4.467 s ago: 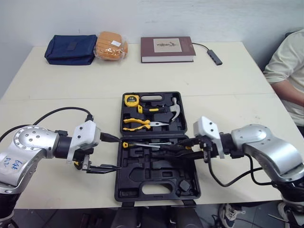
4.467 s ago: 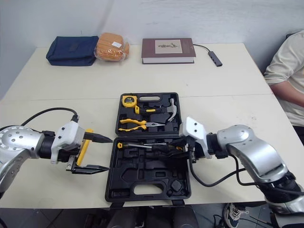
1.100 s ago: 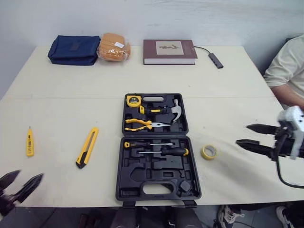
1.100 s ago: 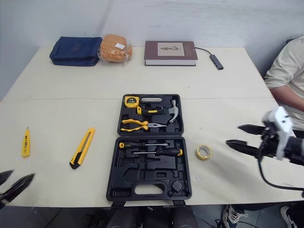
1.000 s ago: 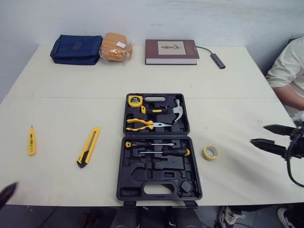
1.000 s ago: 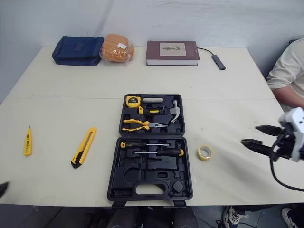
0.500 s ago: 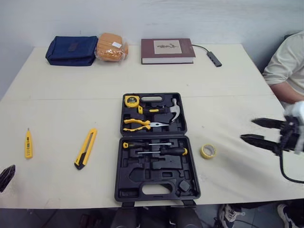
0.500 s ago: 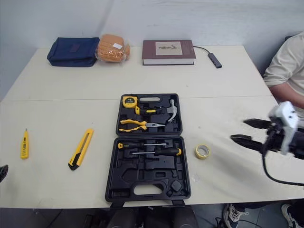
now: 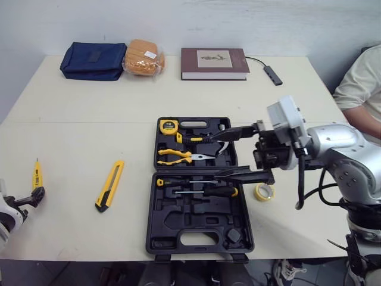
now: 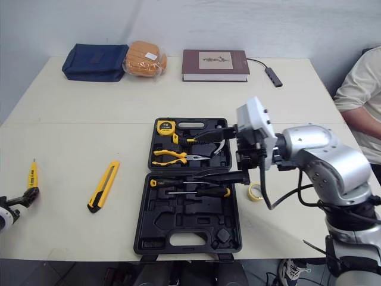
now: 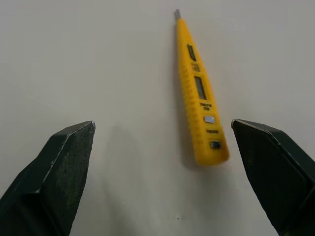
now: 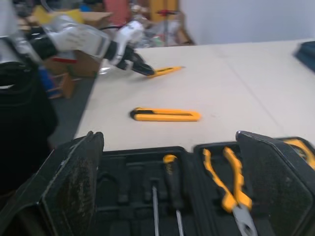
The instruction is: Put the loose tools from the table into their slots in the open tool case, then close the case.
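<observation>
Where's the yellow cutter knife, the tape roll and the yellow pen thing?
yellow cutter knife [image 9: 111,185], left eye view, middle of its body.
tape roll [image 9: 262,197], left eye view, its near rim.
yellow pen thing [image 11: 196,86], left wrist view, its small window.

left tool spread wide, held low; right tool spread, pointing leftward.

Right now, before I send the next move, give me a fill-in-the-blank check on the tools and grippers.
The left gripper, fingers open, brackets the tester pen, which lies on the ___.
The utility knife lies to the ___ of the tool case.
The right gripper hovers over the tool case, fingers ___.
Missing words: table; left; open.
</observation>
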Robot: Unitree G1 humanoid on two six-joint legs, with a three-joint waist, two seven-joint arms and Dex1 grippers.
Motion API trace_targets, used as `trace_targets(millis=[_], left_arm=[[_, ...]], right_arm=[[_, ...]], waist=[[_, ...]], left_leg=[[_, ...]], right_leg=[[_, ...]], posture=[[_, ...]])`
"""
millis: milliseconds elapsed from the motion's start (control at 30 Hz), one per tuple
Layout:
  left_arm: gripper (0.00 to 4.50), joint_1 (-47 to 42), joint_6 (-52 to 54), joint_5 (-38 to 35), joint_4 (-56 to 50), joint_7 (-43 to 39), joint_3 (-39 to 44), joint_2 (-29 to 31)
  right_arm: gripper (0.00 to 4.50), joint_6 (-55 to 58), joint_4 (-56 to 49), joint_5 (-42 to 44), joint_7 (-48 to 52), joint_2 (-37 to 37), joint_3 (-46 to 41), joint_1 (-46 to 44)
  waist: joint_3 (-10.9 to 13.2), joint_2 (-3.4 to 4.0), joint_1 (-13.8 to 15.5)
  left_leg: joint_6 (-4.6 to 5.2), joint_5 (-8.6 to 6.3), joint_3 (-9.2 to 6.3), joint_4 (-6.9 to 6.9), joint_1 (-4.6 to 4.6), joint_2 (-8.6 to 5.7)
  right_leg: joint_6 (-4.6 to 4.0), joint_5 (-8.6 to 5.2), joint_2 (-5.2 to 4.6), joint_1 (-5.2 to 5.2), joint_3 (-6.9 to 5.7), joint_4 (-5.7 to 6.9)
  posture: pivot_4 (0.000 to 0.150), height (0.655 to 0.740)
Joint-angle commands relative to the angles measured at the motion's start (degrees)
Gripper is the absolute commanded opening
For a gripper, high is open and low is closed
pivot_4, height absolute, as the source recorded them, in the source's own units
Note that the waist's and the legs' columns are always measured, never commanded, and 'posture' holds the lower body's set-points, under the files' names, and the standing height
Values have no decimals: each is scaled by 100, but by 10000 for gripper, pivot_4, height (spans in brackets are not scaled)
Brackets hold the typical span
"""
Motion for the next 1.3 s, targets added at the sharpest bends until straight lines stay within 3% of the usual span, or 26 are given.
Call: trace_targets(millis=[33, 233, 400, 500, 600, 967, 1067, 1100, 1200, 1300], left_arm=[[45000, -199, -55, 252, 174, -69, -241, 247], [45000, -631, 73, 431, 451, -150, -721, 284], [45000, -775, 144, 578, 523, 95, -643, 128], [37478, -766, 223, 576, 500, 99, -669, 45], [25475, -743, 338, 608, 432, 107, -720, -3], [25475, -697, 474, 756, 437, 157, -721, 61], [19665, -679, 490, 770, 414, 193, -660, 23], [14083, -670, 502, 765, 387, 202, -636, 8], [3157, -663, 507, 762, 319, 229, -525, 27], [3072, -596, 480, 741, 164, 131, -436, 114]], right_arm=[[44729, -192, 91, -133, 85, 119, 130, -202], [44729, -135, 74, -69, 90, 360, 225, -345], [44729, -123, 108, -108, 97, 366, 217, -390], [45000, -92, 92, -110, 76, 333, 196, -404], [45000, -15, 84, -40, 29, 337, 147, -423], [45000, 54, 51, 21, 47, 373, 154, -425], [45000, 64, 39, 33, 53, 373, 153, -420], [45000, 71, 29, 42, 58, 367, 148, -413], [45000, 83, 7, 65, 65, 348, 137, -390], [45000, 87, -16, 74, 60, 311, 115, -349]], waist=[[0, -1, 0], [0, 0, 1], [0, 0, 13], [0, 0, 7], [0, 1, -4], [1, 6, -8], [1, 6, -27], [2, 6, -35], [2, 7, -90], [2, 7, -147]], left_leg=[[0, 0, 0, 0, 0, 0], [-11, 8, -1, -1, 1, 0], [-12, 9, -1, 0, 3, 0], [-13, 11, -1, -1, 4, 0], [-17, 13, 0, -4, 7, 0], [-24, 14, 1, -8, 13, 0], [-24, 15, 1, -9, 13, 1], [-24, 15, 2, -9, 13, 1], [-24, 14, 2, -11, 13, 2], [-24, 15, 1, -12, 11, 2]], right_leg=[[0, 0, 0, 0, 0, 0], [0, 0, 0, -2, -2, 5], [0, 0, -1, -1, -2, 11], [0, 0, 0, -1, -2, 12], [0, 0, 0, -1, -2, 12], [-1, 0, -1, -1, -1, 14], [-1, 0, -1, -1, -1, 14], [-1, 0, -1, -2, -1, 14], [-1, -1, -1, -3, 0, 13], [-1, -1, -1, -3, -1, 12]], posture=[[1500, 7400], [1500, 7400], [1500, 7400], [1500, 7400], [1500, 7400], [1500, 7400], [1500, 7400], [1500, 7400], [1500, 7400], [1500, 7400]])
